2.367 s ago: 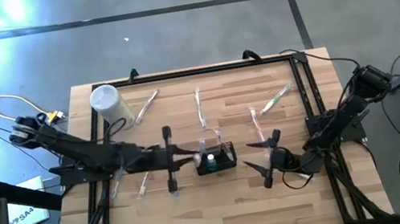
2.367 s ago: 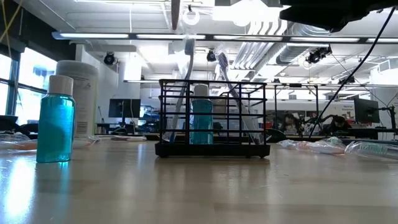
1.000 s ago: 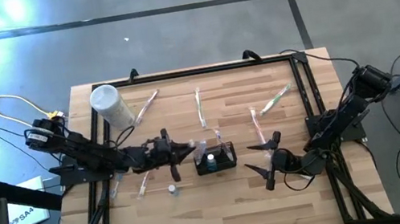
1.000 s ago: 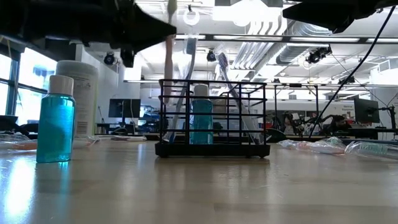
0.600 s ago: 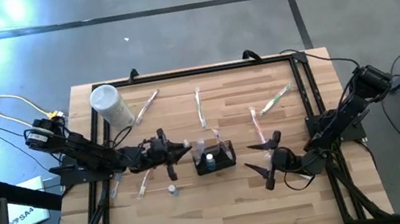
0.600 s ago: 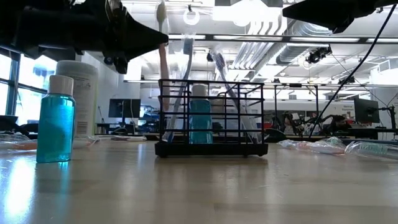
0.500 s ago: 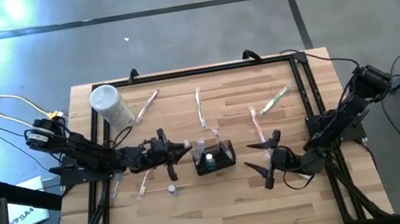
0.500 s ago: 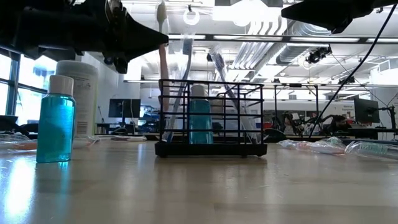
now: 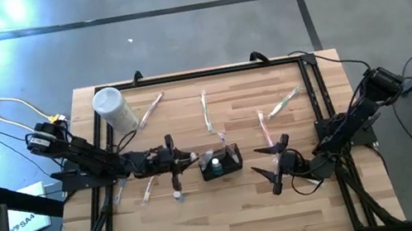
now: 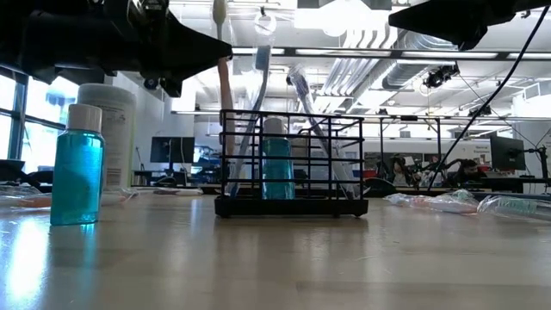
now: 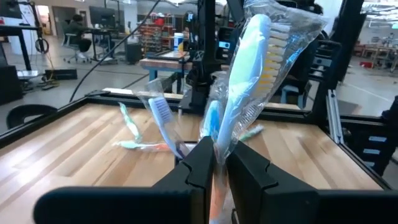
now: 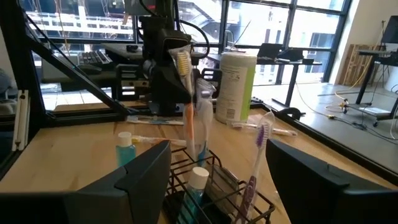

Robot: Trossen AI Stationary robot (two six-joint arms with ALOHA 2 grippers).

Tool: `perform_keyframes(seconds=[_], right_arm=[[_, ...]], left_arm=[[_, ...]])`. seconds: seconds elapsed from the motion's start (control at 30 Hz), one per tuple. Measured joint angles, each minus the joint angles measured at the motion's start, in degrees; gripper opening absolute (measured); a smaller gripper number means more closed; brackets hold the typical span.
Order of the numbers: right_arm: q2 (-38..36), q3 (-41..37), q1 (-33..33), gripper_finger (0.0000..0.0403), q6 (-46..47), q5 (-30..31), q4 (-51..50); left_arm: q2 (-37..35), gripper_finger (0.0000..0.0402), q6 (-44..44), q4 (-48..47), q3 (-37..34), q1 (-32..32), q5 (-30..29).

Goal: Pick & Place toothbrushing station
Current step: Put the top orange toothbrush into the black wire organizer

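Note:
The toothbrushing station (image 9: 222, 164) is a black wire holder (image 10: 291, 164) standing mid-table. It holds a small blue bottle (image 10: 277, 168) and upright toothbrushes. My left gripper (image 9: 191, 161) reaches level from the table's left to the station's left end, shut on a plastic-wrapped toothbrush (image 11: 249, 74) with an orange handle (image 10: 224, 95). My right gripper (image 9: 275, 167) hovers open to the right of the station with nothing between its fingers, which frame the station in the right wrist view (image 12: 217, 180). My left gripper pinches the wrapped toothbrush between its two fingers, on the handle below the bristle head (image 11: 219, 146), wrap and all. The fingers come level from the table's left and lie across the brush. The brush stands nearly upright, its lower end down inside the station's left end (image 10: 229, 168).
A blue mouthwash bottle (image 10: 77, 164) stands near the front left of the station, and a tall white canister (image 9: 112, 108) at the far left. Wrapped toothbrushes (image 9: 149, 190) lie loose on the far half (image 9: 207, 109) (image 9: 283, 102) (image 9: 262, 127) and under the left arm.
The wrapped toothbrush has come down from above the station into its left end, and its head has swung toward the table's left, so it stands straighter. My left gripper has rolled slightly with it and eased toward the left edge. The right arm has kept still.

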Motion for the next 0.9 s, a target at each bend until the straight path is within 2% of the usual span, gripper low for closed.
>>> perform_keyframes(seconds=[0.13,0.33,0.53,0.7,0.9], right_arm=[[0.0,0.0,0.0,0.0254,0.9,0.0,0.0],[0.0,0.0,0.0,0.0254,1.5,0.0,0.0],[0.0,0.0,0.0,0.0254,1.5,0.0,0.0],[0.0,0.0,0.0,0.0254,1.5,0.0,0.0],[0.0,0.0,0.0,0.0254,1.5,0.0,-0.1]], left_arm=[[0.0,0.0039,0.6,-0.6,0.8,0.0,-0.1],[0.0,0.0043,0.4,-7.9,3.2,0.9,-0.1],[0.0,0.0063,-1.2,-12.1,4.4,2.3,2.1],[0.0,0.0103,-2.8,-12.1,4.4,2.6,3.2],[0.0,0.0171,-3.5,-12.1,4.4,2.6,4.2]])
